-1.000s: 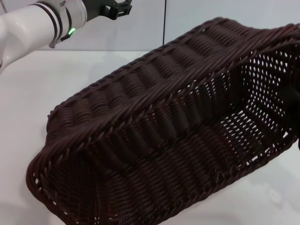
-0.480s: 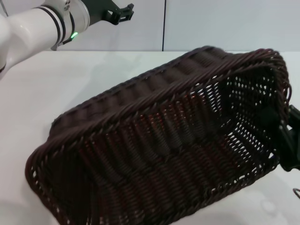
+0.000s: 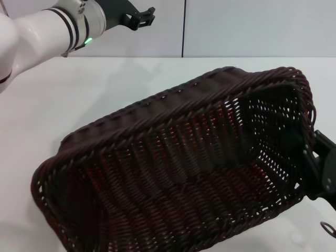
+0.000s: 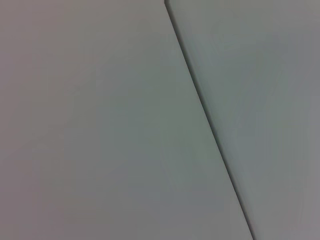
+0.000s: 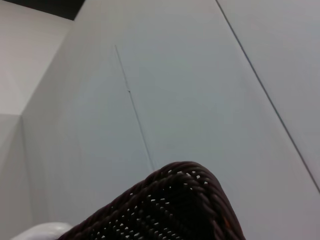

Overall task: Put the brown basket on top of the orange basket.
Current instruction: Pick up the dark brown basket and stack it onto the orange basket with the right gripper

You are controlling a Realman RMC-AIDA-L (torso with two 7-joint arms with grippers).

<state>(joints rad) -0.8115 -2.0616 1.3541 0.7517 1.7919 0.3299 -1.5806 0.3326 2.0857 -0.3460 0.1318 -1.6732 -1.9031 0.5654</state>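
Right hand (image 3: 315, 163) grasping end wall of dark brown woven wicker basket (image 3: 178, 173), tilted above worktop (image 3: 68, 94); left hand (image 3: 142, 18) raised at far left corner, grip unclear. Orange basket unseen; stacking not done.

Dark brown open-weave brown basket (image 3: 173, 173), white table (image 3: 79, 94), white left arm (image 3: 37, 26).

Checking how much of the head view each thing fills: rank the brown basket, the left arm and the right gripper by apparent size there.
1. brown basket, largest by far, though it is close to the camera.
2. left arm, at the top corner.
3. right gripper, smallest; only partly visible behind the basket's end.
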